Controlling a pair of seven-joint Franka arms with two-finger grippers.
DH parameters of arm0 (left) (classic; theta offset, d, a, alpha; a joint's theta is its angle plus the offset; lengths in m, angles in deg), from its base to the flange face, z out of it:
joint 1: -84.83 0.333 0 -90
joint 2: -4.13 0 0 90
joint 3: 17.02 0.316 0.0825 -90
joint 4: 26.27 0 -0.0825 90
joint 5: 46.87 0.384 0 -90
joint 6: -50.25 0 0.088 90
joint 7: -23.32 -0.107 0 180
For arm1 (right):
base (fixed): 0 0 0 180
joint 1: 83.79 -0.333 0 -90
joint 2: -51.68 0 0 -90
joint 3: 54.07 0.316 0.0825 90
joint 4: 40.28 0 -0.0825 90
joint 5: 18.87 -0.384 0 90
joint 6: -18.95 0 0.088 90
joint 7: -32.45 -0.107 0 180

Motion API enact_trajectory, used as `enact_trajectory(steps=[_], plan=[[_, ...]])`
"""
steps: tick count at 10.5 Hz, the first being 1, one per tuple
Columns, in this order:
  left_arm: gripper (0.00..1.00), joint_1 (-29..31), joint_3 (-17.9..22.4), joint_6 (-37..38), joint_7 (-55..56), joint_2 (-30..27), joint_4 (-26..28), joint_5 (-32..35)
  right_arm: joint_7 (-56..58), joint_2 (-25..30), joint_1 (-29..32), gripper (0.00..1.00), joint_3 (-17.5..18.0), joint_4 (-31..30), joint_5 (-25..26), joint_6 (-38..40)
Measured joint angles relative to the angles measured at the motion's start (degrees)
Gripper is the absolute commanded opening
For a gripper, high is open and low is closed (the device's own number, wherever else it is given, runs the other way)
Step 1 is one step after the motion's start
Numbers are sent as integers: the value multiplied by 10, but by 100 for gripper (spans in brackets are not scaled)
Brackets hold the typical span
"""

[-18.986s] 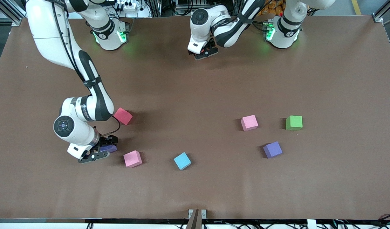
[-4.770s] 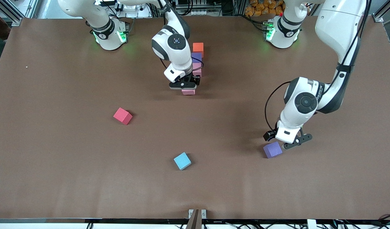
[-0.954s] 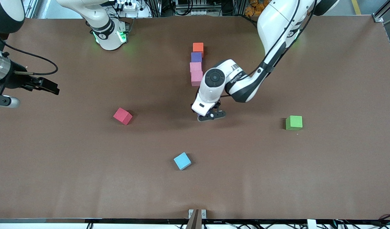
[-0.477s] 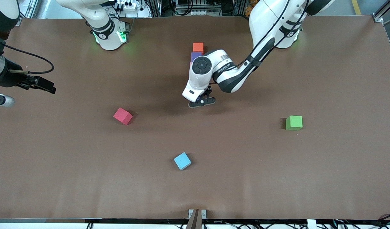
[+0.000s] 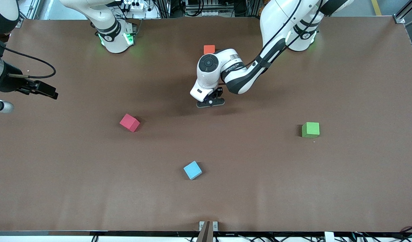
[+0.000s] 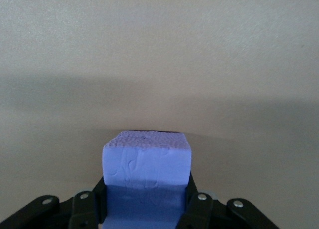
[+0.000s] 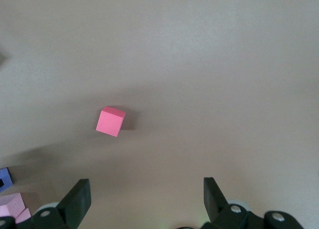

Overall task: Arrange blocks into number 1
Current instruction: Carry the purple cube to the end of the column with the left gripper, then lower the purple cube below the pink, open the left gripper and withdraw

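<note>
An orange block [image 5: 209, 49] lies on the table between the two bases. The column's purple block and two light pink blocks are hidden under the left arm in the front view. My left gripper [image 5: 210, 101] hangs low over the table at the column's end nearer the front camera. It is shut on the second purple block [image 6: 147, 159], which fills the space between its fingers [image 6: 84, 209]. My right gripper [image 5: 51, 91] waits open and empty above the right arm's end of the table. Its wrist view catches a light pink block [image 7: 12, 206] at the frame's edge.
A red cube [image 5: 129, 122] sits toward the right arm's end and shows again as the red cube [image 7: 110, 121] below my right gripper [image 7: 144, 189]. A light blue cube [image 5: 192, 170] lies nearest the front camera. A green cube [image 5: 310, 129] rests toward the left arm's end.
My left gripper has carried the purple block farther from the front camera, up to the column, and its arm now covers the purple and pink blocks there. The right arm has risen well above the table.
</note>
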Motion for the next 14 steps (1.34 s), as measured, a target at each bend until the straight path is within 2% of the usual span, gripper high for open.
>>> enact_trajectory(steps=[4,7,10,11,12,14], plan=[[0,-2,-15,0,0,0,5,13,3,0,1,100,-1,0,0,0],[0,-3,-23,0,4,0,16,55,6,-1,3,100,-1,0,0,-1],[0,-3,-24,0,5,0,19,59,8,-1,3,100,-1,0,0,-2],[14,-3,-27,0,5,0,20,59,8,-1,4,100,-1,0,0,-2],[99,-3,-31,0,8,0,20,59,12,-1,4,100,-1,0,0,-2],[100,-3,-34,0,15,0,20,59,23,-1,6,100,-1,0,-1,-2]])
